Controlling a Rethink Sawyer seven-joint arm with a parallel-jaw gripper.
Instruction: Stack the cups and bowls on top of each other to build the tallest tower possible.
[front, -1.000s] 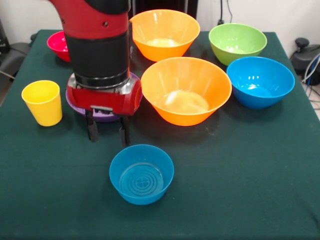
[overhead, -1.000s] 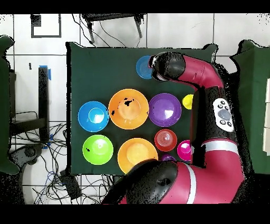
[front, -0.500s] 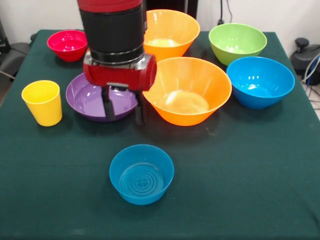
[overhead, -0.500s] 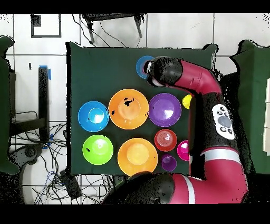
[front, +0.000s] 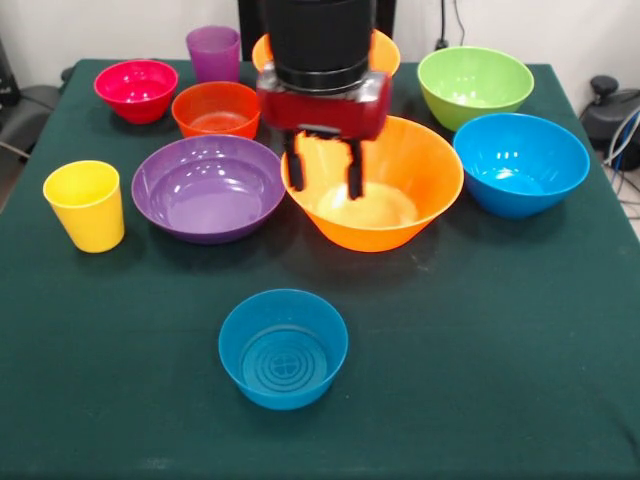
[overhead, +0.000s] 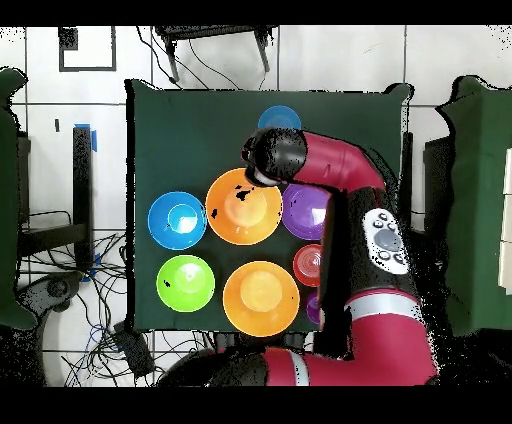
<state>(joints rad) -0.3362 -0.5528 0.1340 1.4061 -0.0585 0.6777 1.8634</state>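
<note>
My gripper (front: 324, 176) is open and empty. It hangs by the near rim of a large orange bowl (front: 385, 190), which also shows in the overhead view (overhead: 238, 210). The second large orange bowl (front: 384, 50) stands behind my arm. A wide purple bowl (front: 208, 187) lies left of the gripper. A yellow cup (front: 85, 205) stands at the left edge and a purple cup (front: 214, 52) at the back. A small teal bowl (front: 283, 347) sits alone at the front. All cups and bowls stand apart; nothing is stacked.
A small orange-red bowl (front: 215, 108) and a pink-red bowl (front: 135, 88) stand at the back left. A green bowl (front: 474, 85) and a blue bowl (front: 520, 162) stand on the right. In the overhead view my arm (overhead: 335, 175) covers part of the purple bowl (overhead: 300, 212).
My gripper has moved from in front of the purple bowl to the right and back in the front view. It now hangs by the near rim of the large orange bowl, still open and empty.
</note>
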